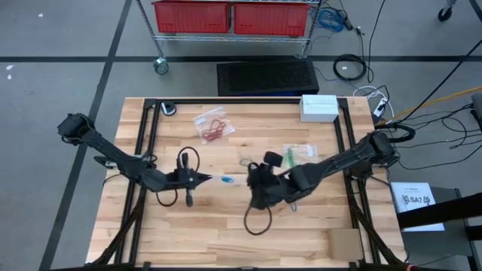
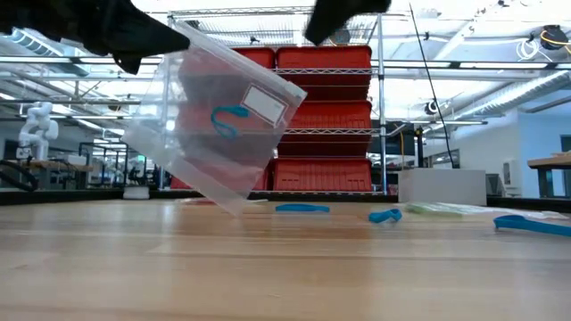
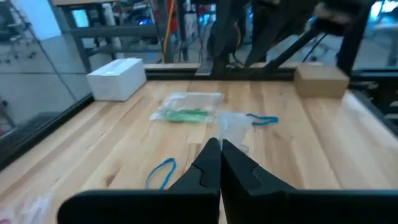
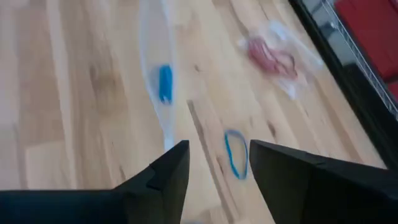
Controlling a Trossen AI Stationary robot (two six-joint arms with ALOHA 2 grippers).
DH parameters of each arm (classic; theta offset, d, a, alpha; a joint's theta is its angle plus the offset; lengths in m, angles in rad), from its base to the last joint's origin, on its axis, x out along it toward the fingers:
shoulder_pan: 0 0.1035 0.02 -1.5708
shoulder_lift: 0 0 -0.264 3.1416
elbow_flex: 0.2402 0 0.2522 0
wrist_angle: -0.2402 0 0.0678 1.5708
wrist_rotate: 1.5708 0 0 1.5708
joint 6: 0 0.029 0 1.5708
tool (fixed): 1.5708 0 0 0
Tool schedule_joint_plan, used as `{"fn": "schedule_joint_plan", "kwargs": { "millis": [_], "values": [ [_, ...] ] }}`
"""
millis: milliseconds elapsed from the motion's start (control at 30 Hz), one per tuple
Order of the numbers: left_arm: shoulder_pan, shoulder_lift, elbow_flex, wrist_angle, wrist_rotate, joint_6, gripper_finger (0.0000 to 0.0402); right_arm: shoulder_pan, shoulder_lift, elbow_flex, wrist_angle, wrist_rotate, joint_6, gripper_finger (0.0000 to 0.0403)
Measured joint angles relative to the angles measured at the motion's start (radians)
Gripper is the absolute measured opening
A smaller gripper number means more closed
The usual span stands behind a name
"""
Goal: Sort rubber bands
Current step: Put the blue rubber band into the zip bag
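Note:
My left gripper (image 1: 205, 179) (image 3: 219, 152) is shut on a clear plastic bag (image 2: 214, 125) with one blue rubber band (image 2: 227, 118) inside, held over the middle of the table. My right gripper (image 4: 214, 165) (image 1: 257, 183) stands open just to the right of that bag, with nothing between its fingers. Below it a loose blue band (image 4: 235, 152) lies flat on the wood. More blue bands (image 2: 302, 208) (image 2: 384, 215) lie on the table. A bag of red bands (image 1: 213, 126) lies at the far side, a bag of green bands (image 1: 300, 150) toward the right. My left gripper pinches the clear bag between its two shut fingers at the bag's upper edge (image 2: 159, 55). The fingers reach in about level from the table's left. The bag hangs tilted below and beyond the fingertips, lifted clear of the table, with the blue band resting inside it.
A white box (image 1: 318, 108) stands at the far right of the table. A small cardboard box stands at the near right corner. A black cable loop (image 1: 258, 220) hangs under the right arm. Bare wood spreads along the near edge.

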Motion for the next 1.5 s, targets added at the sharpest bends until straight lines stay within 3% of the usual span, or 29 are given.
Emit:
{"fn": "schedule_joint_plan", "kwargs": {
  "millis": [167,267,433,600,700,833,900,1033,1500],
  "values": [
    [0.003,0.000,-0.090,0.219,0.063,0.059,0.0000,0.040,-0.021,-0.122,-0.015,0.012,0.124,0.0165],
    [0.014,0.000,-0.123,0.314,0.112,0.078,0.0000,0.060,-0.029,-0.210,0.108,0.042,0.162,0.0172],
    [0.021,0.000,-0.124,0.320,0.130,0.077,0.0000,0.069,-0.028,-0.312,0.361,0.050,0.123,0.0188],
    [0.021,0.000,-0.124,0.320,0.131,0.078,0.0000,0.067,-0.026,-0.319,0.455,0.055,0.090,0.0189],
    [0.021,0.000,-0.124,0.323,0.131,0.078,0.0000,0.057,-0.022,-0.320,0.469,0.055,0.094,0.0153],
    [0.021,0.000,-0.124,0.325,0.131,0.078,0.0000,0.051,-0.011,-0.323,0.484,0.056,0.092,0.0043],
    [0.021,-0.001,-0.124,0.326,0.131,0.078,0.0000,0.052,-0.011,-0.322,0.533,0.056,0.062,0.0014],
    [0.021,-0.001,-0.124,0.334,0.136,0.078,0.0000,0.050,-0.011,-0.322,0.636,0.048,-0.011,0.0007],
    [0.026,0.061,-0.124,0.422,0.184,0.086,0.0000,0.004,-0.012,-0.320,0.737,-0.003,-0.085,0.0002]
  ]
}}
